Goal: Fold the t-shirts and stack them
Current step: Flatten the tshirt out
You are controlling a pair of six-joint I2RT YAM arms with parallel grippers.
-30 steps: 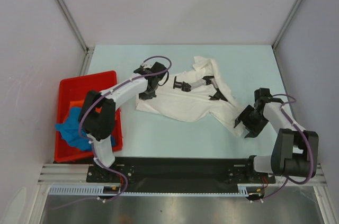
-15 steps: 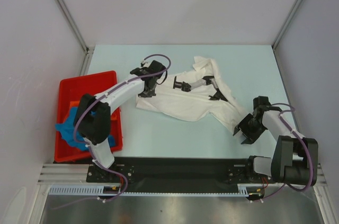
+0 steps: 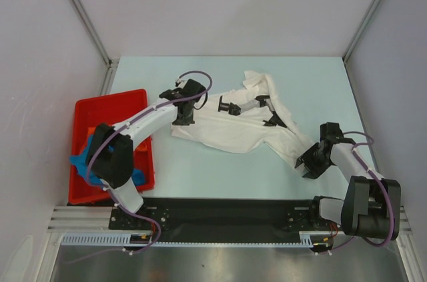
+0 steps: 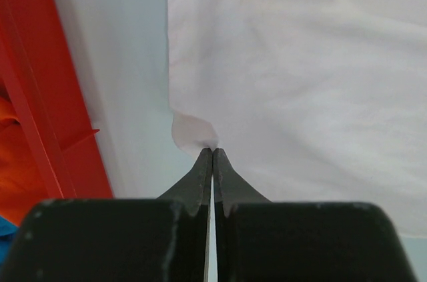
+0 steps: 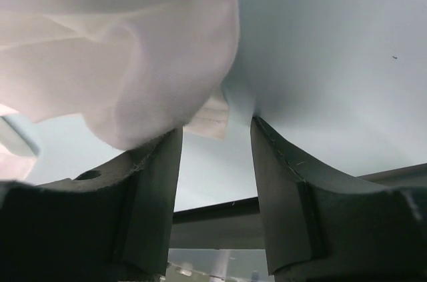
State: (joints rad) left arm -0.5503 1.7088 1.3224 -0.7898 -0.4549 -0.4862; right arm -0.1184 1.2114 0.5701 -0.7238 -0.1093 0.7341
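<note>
A white t-shirt (image 3: 240,125) with a black print lies crumpled in the middle of the table. My left gripper (image 3: 183,115) is at its left corner. In the left wrist view the left gripper (image 4: 212,150) is shut, holding nothing, with its tips above the white t-shirt (image 4: 300,75). My right gripper (image 3: 309,162) sits at the shirt's near right corner. In the right wrist view the right gripper (image 5: 217,129) stands open. The white cloth (image 5: 127,62) drapes over its left finger (image 5: 157,182), and a sewn tag (image 5: 210,121) hangs between the tips.
A red bin (image 3: 110,100) stands at the table's left edge, holding a blue t-shirt (image 3: 83,162) and an orange t-shirt (image 3: 90,134). Its red wall (image 4: 33,95) is close to the left of the left gripper. Walls stand on three sides of the table.
The left arm's elbow has swung left while its gripper stays at the shirt's corner. The right gripper has shifted a little along the shirt's corner and its jaws have narrowed.
</note>
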